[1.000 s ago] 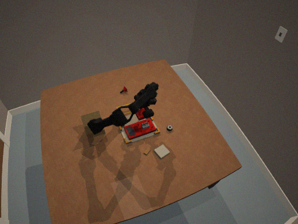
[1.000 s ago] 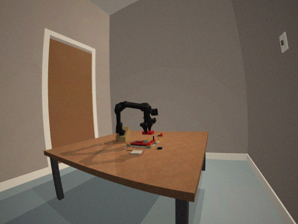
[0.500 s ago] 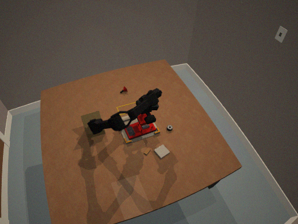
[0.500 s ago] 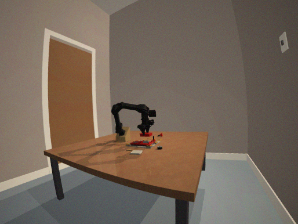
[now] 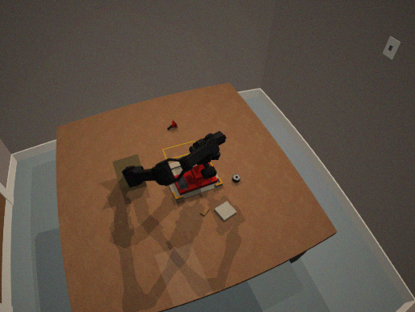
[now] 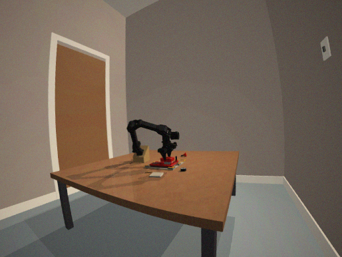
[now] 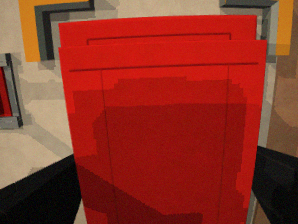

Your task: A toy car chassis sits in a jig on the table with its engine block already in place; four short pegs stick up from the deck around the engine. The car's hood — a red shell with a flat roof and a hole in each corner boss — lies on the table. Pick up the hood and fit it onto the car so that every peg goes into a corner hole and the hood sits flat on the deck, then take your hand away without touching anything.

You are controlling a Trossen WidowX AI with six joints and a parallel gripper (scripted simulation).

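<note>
- Brown wooden table under dim light, grey walls behind, long arm shadows falling across the wood.
- Clamped on the sides of the red hood: the gripper, fingers on either side of it.
- Held over the chassis, near the deck; gap beneath, and any peg contact, impossible to tell.
- Likely at the lowering and lining-up step.
- Could land a boss beside its peg if slightly turned or offset, then tip and jam.
- Could shift the chassis in its jig if pressed hard while misaligned.
- Pegs out of sight under the shell in the wrist view, so easy to misjudge.
- Might lift the hood again on leaving, if opened unevenly or withdrawn crooked.
</note>
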